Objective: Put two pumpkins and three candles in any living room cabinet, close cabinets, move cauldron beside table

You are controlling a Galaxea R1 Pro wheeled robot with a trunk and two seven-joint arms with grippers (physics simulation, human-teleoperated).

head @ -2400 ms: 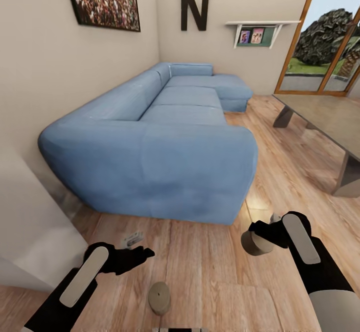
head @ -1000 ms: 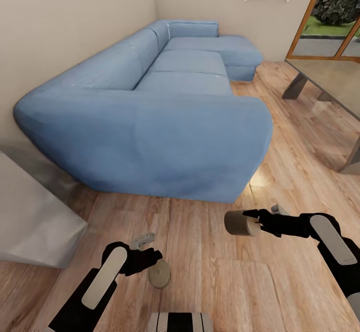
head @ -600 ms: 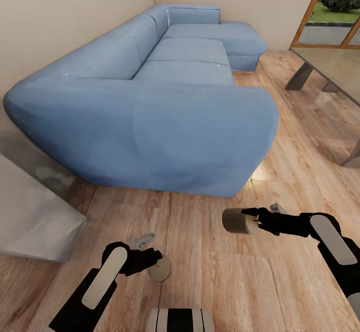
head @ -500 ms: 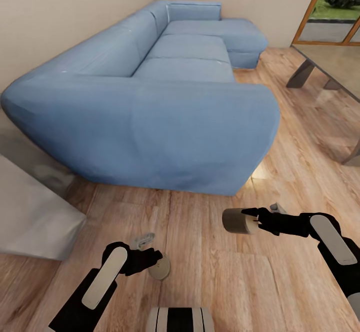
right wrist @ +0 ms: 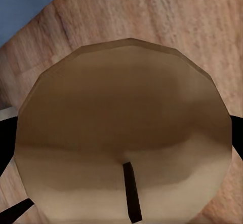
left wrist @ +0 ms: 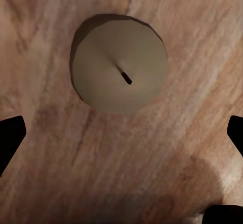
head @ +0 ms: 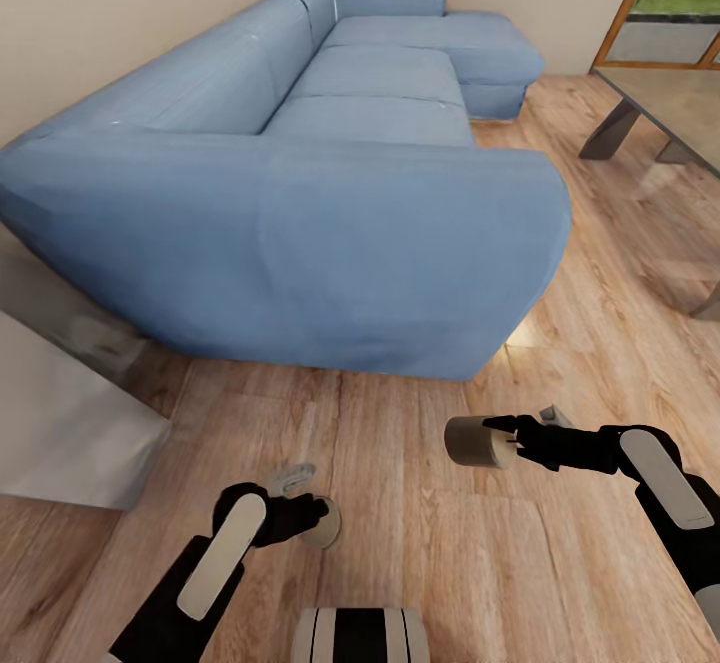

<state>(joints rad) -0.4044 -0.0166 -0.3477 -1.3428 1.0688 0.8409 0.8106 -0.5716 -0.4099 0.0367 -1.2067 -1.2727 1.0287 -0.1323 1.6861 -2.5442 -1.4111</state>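
Note:
Two candles show. One beige candle [head: 329, 525] stands upright on the wood floor, its dark wick up [left wrist: 119, 64]. My left gripper [head: 310, 515] hovers right over it, open, its black fingertips [left wrist: 10, 138] spread wide to either side [left wrist: 121, 135]. The other candle [head: 476, 441] is held lying sideways above the floor in my right gripper [head: 503, 438], which is shut on it. Its round end with the wick fills the right wrist view [right wrist: 124, 133]. Pumpkins, cabinet and cauldron are out of view.
A long blue corner sofa [head: 330, 213] stands close ahead, its arm just beyond both grippers. A grey block [head: 60, 413] sits at the left. A low table [head: 680, 103] stands at the right by a glass door. Open wood floor [head: 600, 323] lies between the sofa and the table.
The head view has tilted further down. My left gripper has closed in over the floor candle. The right gripper still holds its candle in the same place.

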